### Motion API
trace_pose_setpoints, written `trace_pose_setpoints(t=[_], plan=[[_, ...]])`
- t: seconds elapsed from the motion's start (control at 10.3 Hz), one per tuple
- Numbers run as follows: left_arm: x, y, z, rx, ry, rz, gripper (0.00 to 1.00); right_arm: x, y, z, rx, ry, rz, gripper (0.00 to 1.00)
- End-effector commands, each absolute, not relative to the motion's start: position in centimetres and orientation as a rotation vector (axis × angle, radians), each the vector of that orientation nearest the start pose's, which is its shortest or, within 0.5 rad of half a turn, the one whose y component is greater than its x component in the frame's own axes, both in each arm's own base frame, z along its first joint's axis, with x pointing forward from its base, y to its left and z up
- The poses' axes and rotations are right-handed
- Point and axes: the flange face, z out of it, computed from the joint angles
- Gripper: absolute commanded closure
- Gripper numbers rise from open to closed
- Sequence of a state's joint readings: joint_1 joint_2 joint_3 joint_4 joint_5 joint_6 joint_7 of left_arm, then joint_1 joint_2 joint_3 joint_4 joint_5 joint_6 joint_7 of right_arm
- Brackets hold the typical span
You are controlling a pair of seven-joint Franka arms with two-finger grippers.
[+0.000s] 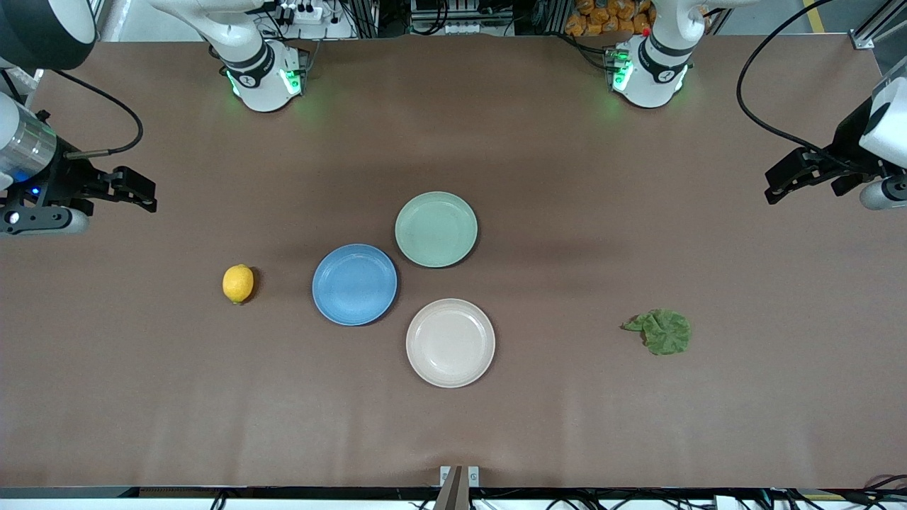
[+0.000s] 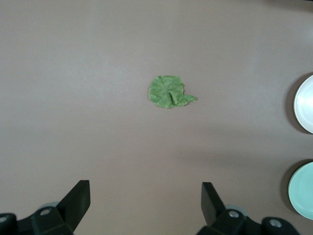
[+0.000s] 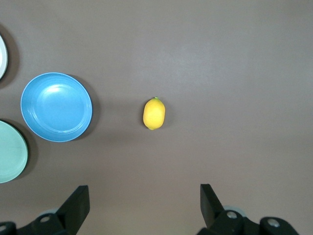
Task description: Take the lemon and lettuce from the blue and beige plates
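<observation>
The yellow lemon (image 1: 238, 284) lies on the bare table, toward the right arm's end, beside the blue plate (image 1: 354, 285). The green lettuce leaf (image 1: 662, 331) lies on the bare table toward the left arm's end, apart from the beige plate (image 1: 450, 343). Both plates hold nothing. My right gripper (image 1: 145, 195) is open and empty, up over the table at its own end; its wrist view shows the lemon (image 3: 154, 113) and the blue plate (image 3: 56, 107). My left gripper (image 1: 772, 185) is open and empty, up over its end; its wrist view shows the lettuce (image 2: 168, 92).
A pale green plate (image 1: 436, 229), also holding nothing, sits beside the blue and beige plates, farther from the front camera. The arm bases (image 1: 266, 78) stand along the table's edge farthest from the front camera. The brown table (image 1: 567, 425) is bare around the plates.
</observation>
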State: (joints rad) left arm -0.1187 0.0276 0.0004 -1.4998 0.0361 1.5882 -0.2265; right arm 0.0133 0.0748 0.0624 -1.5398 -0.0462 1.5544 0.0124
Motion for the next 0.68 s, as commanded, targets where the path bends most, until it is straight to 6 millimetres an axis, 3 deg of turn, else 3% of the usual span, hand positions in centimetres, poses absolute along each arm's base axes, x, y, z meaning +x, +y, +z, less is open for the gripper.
trace_pose_setpoints(t=[0.0, 0.29, 0.58], plan=[[55.56, -6.72, 64.81, -3.127, -0.145, -0.088, 0.00, 56.57, 3.50, 59.82, -3.193, -0.072, 0.089, 0.00], [55.47, -6.43, 64.70, -3.132, -0.013, -0.067, 0.00, 56.54, 3.50, 59.79, -3.193, -0.072, 0.094, 0.00], [55.31, -6.55, 64.88, -3.137, -0.001, -0.071, 0.00, 56.44, 3.41, 59.86, -3.193, -0.070, 0.089, 0.00]])
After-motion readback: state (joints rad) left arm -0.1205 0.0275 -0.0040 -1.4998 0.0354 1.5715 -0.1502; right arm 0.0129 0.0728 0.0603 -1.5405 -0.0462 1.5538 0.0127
